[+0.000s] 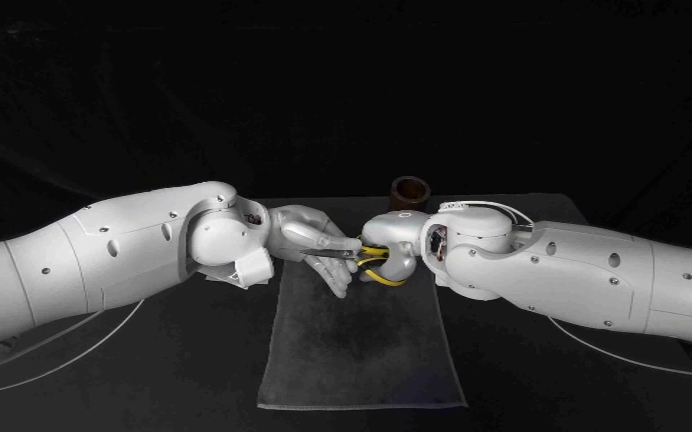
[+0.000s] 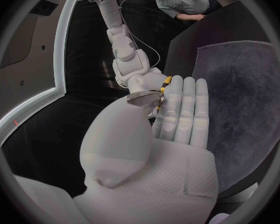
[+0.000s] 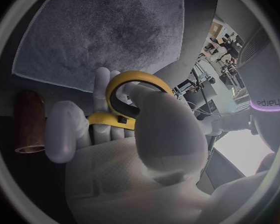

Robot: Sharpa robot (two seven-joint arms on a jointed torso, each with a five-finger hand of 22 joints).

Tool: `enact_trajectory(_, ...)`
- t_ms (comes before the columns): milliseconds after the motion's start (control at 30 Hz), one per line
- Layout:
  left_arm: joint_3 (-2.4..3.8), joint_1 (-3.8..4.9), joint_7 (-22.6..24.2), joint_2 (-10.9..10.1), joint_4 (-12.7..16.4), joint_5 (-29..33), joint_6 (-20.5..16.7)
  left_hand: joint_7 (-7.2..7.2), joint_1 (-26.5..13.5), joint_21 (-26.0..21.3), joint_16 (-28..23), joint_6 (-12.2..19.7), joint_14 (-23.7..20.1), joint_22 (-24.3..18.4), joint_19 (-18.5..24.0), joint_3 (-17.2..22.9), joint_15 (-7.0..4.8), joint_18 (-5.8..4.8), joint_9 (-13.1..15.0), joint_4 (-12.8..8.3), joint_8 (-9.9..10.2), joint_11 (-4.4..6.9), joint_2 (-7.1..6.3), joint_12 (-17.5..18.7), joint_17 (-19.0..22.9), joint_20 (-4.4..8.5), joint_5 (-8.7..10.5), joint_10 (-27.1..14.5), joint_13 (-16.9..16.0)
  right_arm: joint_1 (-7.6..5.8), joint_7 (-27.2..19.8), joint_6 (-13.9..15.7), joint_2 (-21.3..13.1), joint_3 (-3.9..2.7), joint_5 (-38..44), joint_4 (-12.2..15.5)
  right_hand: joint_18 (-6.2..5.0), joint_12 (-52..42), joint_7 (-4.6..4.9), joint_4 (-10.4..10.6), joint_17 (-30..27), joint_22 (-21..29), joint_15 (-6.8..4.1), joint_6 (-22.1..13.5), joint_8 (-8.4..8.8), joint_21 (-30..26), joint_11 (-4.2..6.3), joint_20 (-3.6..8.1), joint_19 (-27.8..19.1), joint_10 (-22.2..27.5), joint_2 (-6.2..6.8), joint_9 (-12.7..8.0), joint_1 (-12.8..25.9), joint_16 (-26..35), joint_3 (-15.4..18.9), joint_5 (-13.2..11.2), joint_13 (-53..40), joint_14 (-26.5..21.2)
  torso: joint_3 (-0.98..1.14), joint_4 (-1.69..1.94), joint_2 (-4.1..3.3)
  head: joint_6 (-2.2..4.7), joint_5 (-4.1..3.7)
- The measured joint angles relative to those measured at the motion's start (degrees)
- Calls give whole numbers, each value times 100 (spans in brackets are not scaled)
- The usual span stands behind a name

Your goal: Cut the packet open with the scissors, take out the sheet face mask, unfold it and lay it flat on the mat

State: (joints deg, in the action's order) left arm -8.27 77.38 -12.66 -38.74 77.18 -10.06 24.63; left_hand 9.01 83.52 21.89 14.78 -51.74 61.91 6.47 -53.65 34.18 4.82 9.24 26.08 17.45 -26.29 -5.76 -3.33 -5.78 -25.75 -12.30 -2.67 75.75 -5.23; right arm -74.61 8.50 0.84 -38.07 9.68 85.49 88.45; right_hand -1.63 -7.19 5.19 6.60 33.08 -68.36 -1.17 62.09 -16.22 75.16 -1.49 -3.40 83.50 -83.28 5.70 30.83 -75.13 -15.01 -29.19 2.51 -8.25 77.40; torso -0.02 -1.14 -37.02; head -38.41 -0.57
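Observation:
Above the far end of the grey mat (image 1: 361,352), my two hands meet. My right hand (image 1: 392,234) grips the yellow-handled scissors (image 1: 378,274), its thumb through one yellow loop (image 3: 137,79). The dark blades (image 1: 335,251) point towards my left hand (image 1: 320,237). There the grey blade (image 2: 143,98) lies between the thumb and the straight, close-set fingers (image 2: 180,112), which pinch it. My right hand (image 2: 137,77) shows just beyond them. I can make out no packet or face mask.
A brown cylinder (image 1: 410,190) stands on the black table just past the far edge of the mat (image 3: 102,30), behind my right hand; it also shows as a brown tube (image 3: 29,122). Thin cables trail off both arms over the table.

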Motion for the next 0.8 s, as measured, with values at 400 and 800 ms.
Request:
enact_trajectory(400, -3, -28, -19, 16, -27, -30, 7, 9, 10, 0, 0, -10, -8, 5, 0, 31, 8, -2, 25, -30, -23, -12, 11, -2, -6, 0, 0, -11, 1, 25, 120, -132, 57, 4, 176, -2, 0, 1, 21, 0, 0, 67, -2, -36, -13, -1, -5, -24, 19, -5, -21, 16, -21, 22, 0, 14, 5, -2, 8, 9, -1, -9, -13)
enact_trajectory(800, 38, 14, -197, 133, -173, 41, -45, 80, -66, -1, -66, 84, -54, -1, 104, 32, 54, -5, 84, -30, 33, -102, -4, 58, -15, -60, 1, -102, 1, 99, -26, 402, -27, 50, -20, -56, 0, 45, 44, -1, 5, 361, -2, -100, -11, -215, -17, -30, 13, 10, -88, 82, -27, 88, 1, 15, 24, -2, 15, 12, -1, -4, 7)
